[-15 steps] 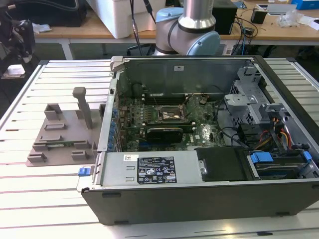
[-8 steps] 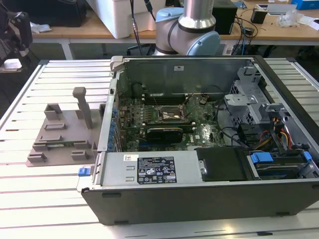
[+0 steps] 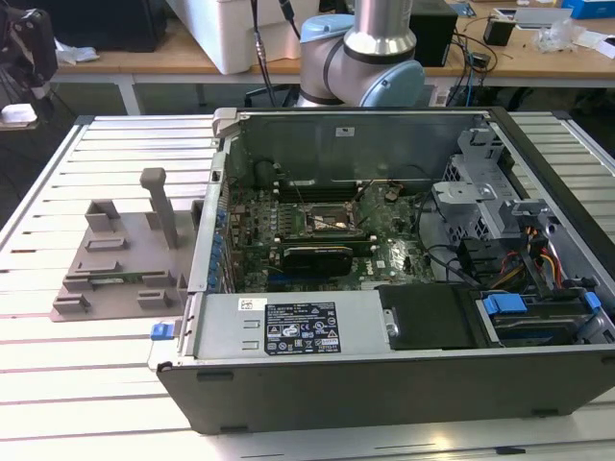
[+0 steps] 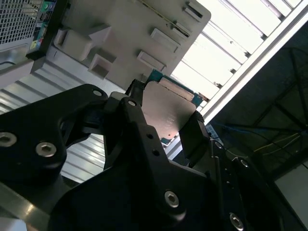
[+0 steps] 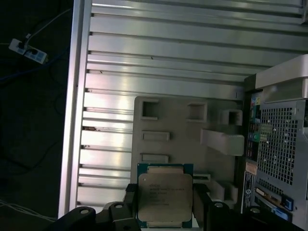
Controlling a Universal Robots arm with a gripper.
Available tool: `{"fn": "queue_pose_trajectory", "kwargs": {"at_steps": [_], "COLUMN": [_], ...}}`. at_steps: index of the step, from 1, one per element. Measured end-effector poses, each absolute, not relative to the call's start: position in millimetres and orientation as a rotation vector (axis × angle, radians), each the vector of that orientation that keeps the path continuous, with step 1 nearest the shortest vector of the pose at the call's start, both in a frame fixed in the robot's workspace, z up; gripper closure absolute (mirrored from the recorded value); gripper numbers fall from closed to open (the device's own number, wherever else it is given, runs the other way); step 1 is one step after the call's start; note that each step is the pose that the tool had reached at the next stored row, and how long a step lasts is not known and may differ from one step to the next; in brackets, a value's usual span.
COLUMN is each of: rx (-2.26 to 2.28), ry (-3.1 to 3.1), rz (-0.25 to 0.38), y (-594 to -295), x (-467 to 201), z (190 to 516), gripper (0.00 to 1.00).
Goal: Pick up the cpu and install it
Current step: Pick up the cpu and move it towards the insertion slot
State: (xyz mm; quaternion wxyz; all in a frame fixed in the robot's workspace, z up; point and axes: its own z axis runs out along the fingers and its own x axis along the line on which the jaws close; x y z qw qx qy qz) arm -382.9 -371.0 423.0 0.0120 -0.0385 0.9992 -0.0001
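Fingers [image 5: 201, 203] of the gripper [image 5: 165, 204] clamp the cpu [image 5: 165, 192] by opposite edges above the grey fixture [image 5: 168, 127] on the slatted tabletop [image 5: 159, 62], well apart from the computer case [image 5: 284, 144]. The gripper's body hides the cpu's near edge in the second wrist view.

Computer case [image 3: 384, 384] lies on the table [image 3: 96, 384], with a fixture tray [image 3: 106, 274] beside it on the exterior view's left.
Inside the case, the graphics card [image 3: 317, 257] sits just in front of the socket [image 3: 322, 223] on the motherboard [image 3: 394, 257]; the arm [image 3: 370, 58] stands behind the case. In the first wrist view the cpu [image 5: 165, 195] sits between the fingers of the gripper [image 5: 165, 204], over the tray's edge, the case alongside.
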Motion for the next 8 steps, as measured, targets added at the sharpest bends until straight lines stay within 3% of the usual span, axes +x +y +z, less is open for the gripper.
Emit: {"fn": "queue_pose_trajectory", "kwargs": {"at_steps": [8], "rx": [-0.120], "ry": [3.115], "rz": [0.000], "y": [-370.9], "x": [-382.9], "z": [438.9], "gripper": [0.45]}}
